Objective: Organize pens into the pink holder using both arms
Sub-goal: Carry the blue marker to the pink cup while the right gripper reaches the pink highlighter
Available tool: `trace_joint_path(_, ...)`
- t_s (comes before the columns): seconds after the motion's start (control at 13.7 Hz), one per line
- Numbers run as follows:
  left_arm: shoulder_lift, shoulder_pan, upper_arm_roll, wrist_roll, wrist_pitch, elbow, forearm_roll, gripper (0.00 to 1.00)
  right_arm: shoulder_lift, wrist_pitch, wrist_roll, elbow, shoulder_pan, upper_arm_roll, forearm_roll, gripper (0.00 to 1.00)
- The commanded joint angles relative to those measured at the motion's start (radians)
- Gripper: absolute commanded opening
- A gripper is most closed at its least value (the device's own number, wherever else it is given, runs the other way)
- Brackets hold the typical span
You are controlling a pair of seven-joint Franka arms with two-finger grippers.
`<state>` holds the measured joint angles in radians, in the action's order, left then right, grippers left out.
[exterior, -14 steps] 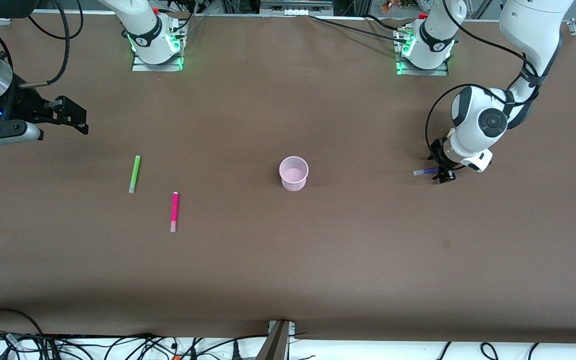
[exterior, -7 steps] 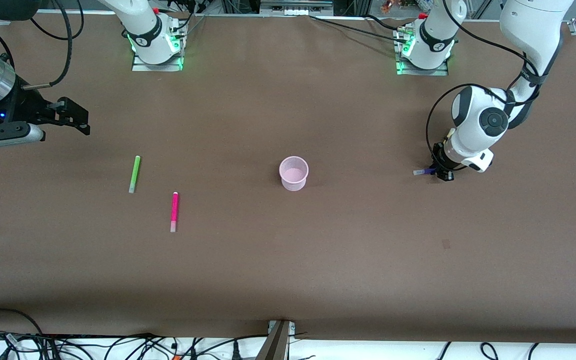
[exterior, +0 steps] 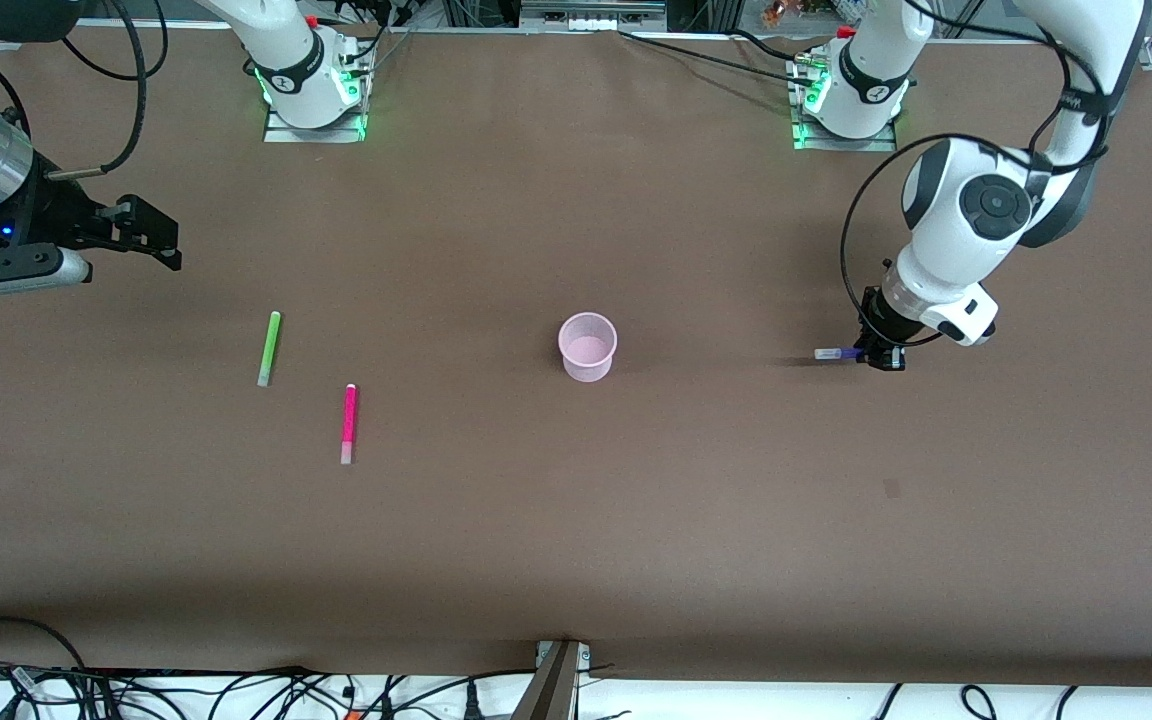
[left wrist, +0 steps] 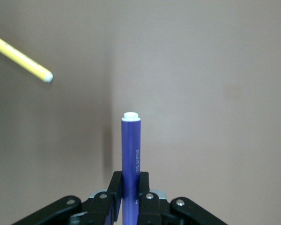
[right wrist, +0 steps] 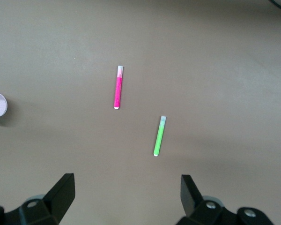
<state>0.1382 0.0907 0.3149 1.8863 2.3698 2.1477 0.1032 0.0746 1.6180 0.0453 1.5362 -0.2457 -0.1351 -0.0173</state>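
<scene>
While the right arm waited at its own end of the table, its black two-finger right gripper (exterior: pixel 161 238) hung above the brown table covering (exterior: pixel 576 520) with its jaws spread wide and nothing between them. Below that gripper and toward the front camera lay the slim lime green pen with a pale end (exterior: pixel 268 348), flat on the surface. Just past it, nearer still to the camera and a little toward the table's middle, lay the magenta pink pen with a whitish end (exterior: pixel 348 424), apart from the green one. Both showed in the right wrist view, well clear of the open fingers (right wrist: pixel 61 194).

Midway between the two grippers stood the small round translucent pale-pink plastic holder (exterior: pixel 588 346), upright, with no pen in it.

Toward the left arm's end, the black left gripper (exterior: pixel 879 356) was lifted clear above the table, its fingers (left wrist: pixel 115 192) clamped on the dark purple pen with a white tip (left wrist: pixel 130 159). That pen jutted out level from the jaws, pointing toward the holder. A yellow pen with a pale end (left wrist: pixel 21 59) lay on the table near this gripper, seen only in the left wrist view.
</scene>
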Motion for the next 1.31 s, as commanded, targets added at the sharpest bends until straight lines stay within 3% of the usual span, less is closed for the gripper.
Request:
trace_joint_path(0.0, 0.033, -0.031, 0.050, 0.019, -0.174, -0.208, 0.041, 0.00, 0.010, -0.007, 0.005, -0.024, -0.004, -0.003, 0.008, 1.00)
trace_joint_path(0.15, 0.052, -0.106, 0.072, 0.019, -0.205, -0.268, 0.061, 0.00, 0.010, -0.006, -0.002, -0.024, -0.006, -0.001, 0.011, 1.00)
trace_joint_path(0.44, 0.101, -0.319, 0.072, 0.126, -0.216, -0.333, 0.278, 0.00, 0.013, -0.004, 0.004, -0.024, 0.000, -0.004, 0.004, 1.00)
trace_joint_path(0.58, 0.167, -0.396, 0.070, 0.181, -0.230, -0.405, 0.350, 0.00, 0.034, -0.009, 0.005, -0.024, 0.002, -0.005, 0.007, 1.00)
trace_joint_path(0.87, 0.328, -0.541, 0.065, 0.377, -0.337, -0.521, 0.625, 0.00, 0.060, -0.016, -0.004, -0.022, -0.012, -0.001, 0.011, 1.00)
trace_joint_path(1.09, 0.421, -0.612, 0.058, 0.434, -0.377, -0.580, 0.726, 0.00, 0.095, -0.024, 0.013, -0.018, -0.015, -0.001, 0.010, 1.00)
trace_joint_path(1.24, 0.518, -0.672, 0.049, 0.471, -0.478, -0.684, 0.801, 0.00, 0.105, -0.062, 0.011, -0.016, -0.014, -0.001, 0.010, 1.00)
